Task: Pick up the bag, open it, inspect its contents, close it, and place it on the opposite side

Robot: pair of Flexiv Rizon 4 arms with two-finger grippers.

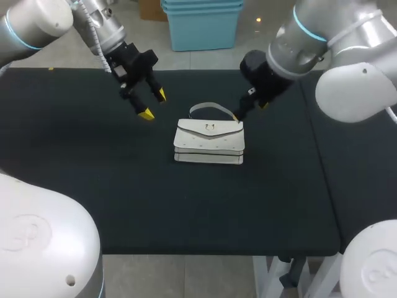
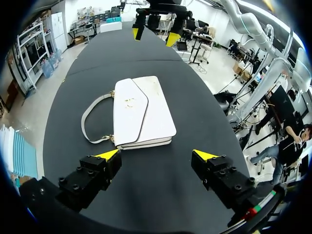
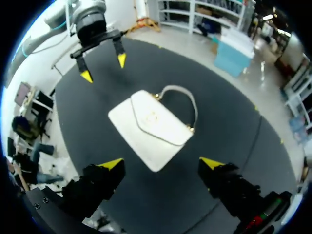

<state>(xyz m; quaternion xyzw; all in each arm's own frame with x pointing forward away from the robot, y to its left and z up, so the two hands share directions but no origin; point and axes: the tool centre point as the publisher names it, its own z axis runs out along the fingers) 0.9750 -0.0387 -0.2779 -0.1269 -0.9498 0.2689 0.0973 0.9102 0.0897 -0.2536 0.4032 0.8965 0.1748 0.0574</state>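
Dark table (image 1: 74, 186): two grippers, one bag (image 1: 209, 143). I read the left gripper (image 2: 156, 155) as wide open and empty, hovering far-left of the bag. I read the right gripper (image 3: 161, 163) likewise, near its far-right corner. The bag lies flat mid-table, flap closed, strap on the far side.

Blind spots from my seat

In the head view my right arm's wrist (image 1: 263, 74) leaves the fingers of the right end effector (image 1: 249, 110) in sight, and its lower tip only seems to touch the handle (image 1: 214, 106) of the bag (image 1: 209, 146). The flap (image 1: 192, 129) lies shut and hides the inside. The clasp (image 1: 209, 128) is small but can be made out. My arm housings (image 1: 37, 242) cut off the near corners of the surface (image 1: 186, 211).
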